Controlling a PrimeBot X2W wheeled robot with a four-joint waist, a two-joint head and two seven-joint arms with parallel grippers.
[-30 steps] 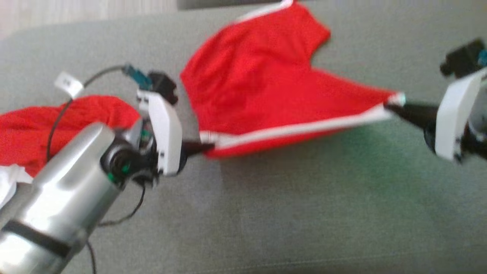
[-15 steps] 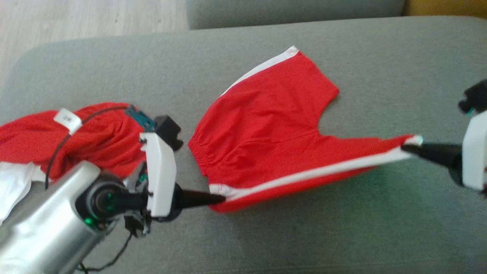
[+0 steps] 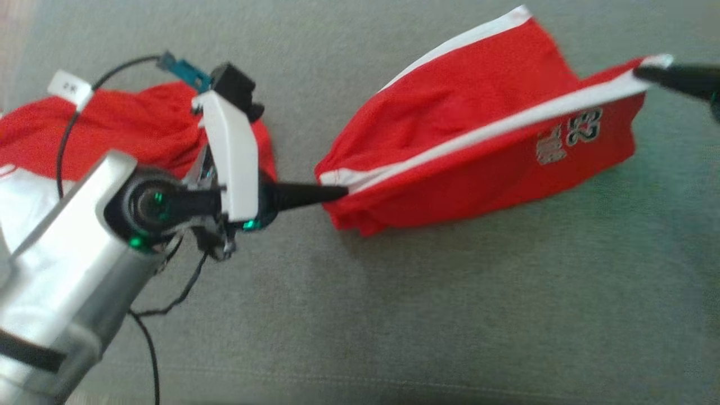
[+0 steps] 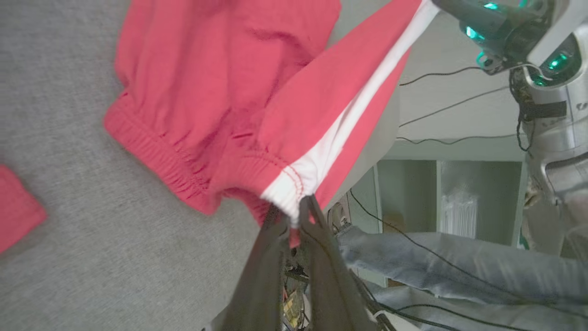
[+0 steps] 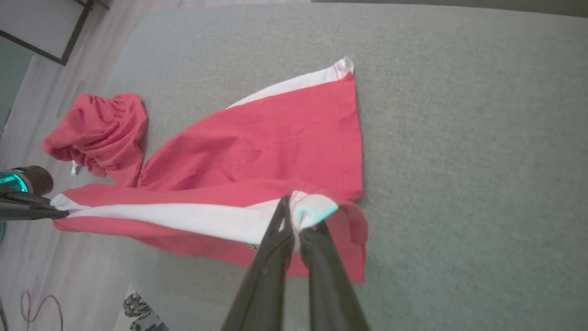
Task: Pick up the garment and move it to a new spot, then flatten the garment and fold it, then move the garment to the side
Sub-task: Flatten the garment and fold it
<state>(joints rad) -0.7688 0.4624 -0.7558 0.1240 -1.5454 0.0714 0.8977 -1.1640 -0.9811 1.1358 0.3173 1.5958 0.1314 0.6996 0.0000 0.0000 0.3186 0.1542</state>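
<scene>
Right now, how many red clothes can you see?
2. The red shorts hang stretched between the left gripper and the right gripper, partly resting on the gray cushion. A crumpled red garment lies beside the left arm; it may hide more.

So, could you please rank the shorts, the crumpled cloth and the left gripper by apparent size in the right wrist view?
Shorts, largest.
Crumpled cloth, next.
Left gripper, smallest, though cut off at the edge.
</scene>
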